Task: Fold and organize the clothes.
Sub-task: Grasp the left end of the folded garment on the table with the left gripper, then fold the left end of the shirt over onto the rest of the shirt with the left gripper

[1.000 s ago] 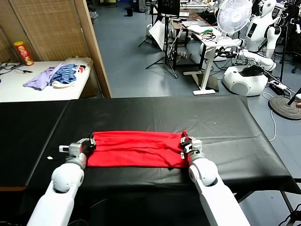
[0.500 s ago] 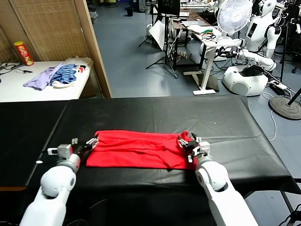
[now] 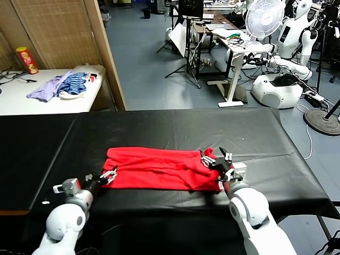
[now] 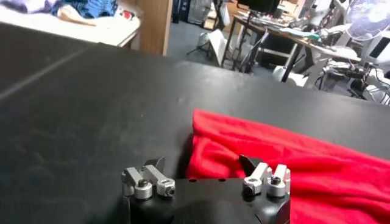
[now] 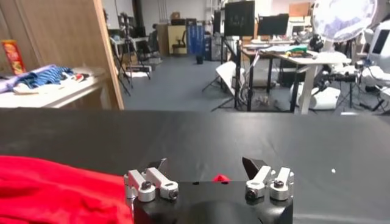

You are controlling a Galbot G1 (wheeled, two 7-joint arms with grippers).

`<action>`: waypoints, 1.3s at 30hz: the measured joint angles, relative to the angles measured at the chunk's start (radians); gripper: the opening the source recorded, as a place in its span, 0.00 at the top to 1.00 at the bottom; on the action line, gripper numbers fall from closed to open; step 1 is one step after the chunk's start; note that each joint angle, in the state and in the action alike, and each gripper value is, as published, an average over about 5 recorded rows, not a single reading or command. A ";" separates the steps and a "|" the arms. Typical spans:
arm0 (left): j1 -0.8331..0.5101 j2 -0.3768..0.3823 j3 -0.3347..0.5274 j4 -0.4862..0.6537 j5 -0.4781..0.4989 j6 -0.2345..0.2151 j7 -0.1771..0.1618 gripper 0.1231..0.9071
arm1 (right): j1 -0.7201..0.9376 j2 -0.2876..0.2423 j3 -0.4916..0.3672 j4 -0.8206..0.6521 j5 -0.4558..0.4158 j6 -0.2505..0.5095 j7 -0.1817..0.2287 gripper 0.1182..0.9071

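Observation:
The clothes, a red T-shirt [image 3: 159, 169], lie folded into a long flat band across the black table [image 3: 175, 127]. My left gripper [image 3: 109, 174] is open at the band's near left corner. In the left wrist view the red cloth [image 4: 286, 167] spreads just ahead of the left gripper [image 4: 203, 163], its edge in line with the gap, and nothing is pinched. My right gripper [image 3: 218, 156] is open at the band's bunched right end. From the right wrist, the right gripper [image 5: 206, 164] stands open over bare black table, with the shirt [image 5: 55, 189] off to one side.
A white side table [image 3: 32, 101] at the far left carries a lilac and a blue striped garment [image 3: 61, 85] and a red can [image 3: 25, 59]. A wooden partition [image 3: 103, 53] stands behind. The black table's front edge runs just under both forearms.
Both grippers have opened and let go of the shirt's ends, and both arms have drawn back toward me. The shirt stays flat on the table.

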 joint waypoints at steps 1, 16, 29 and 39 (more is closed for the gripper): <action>-0.001 -0.001 0.001 0.003 0.002 -0.002 0.001 0.35 | -0.005 0.000 0.002 0.006 -0.005 0.002 0.000 0.14; 0.003 0.022 0.015 0.009 0.235 -0.066 0.013 0.97 | -0.030 0.014 0.014 0.051 -0.059 -0.004 0.021 0.14; 0.074 0.165 -0.090 -0.039 0.513 -0.085 0.001 0.98 | -0.043 0.036 0.013 0.053 -0.087 -0.006 0.026 0.14; 0.025 0.063 0.067 -0.197 0.175 0.012 -0.039 0.98 | -0.087 0.033 0.058 0.060 -0.098 -0.006 0.029 0.14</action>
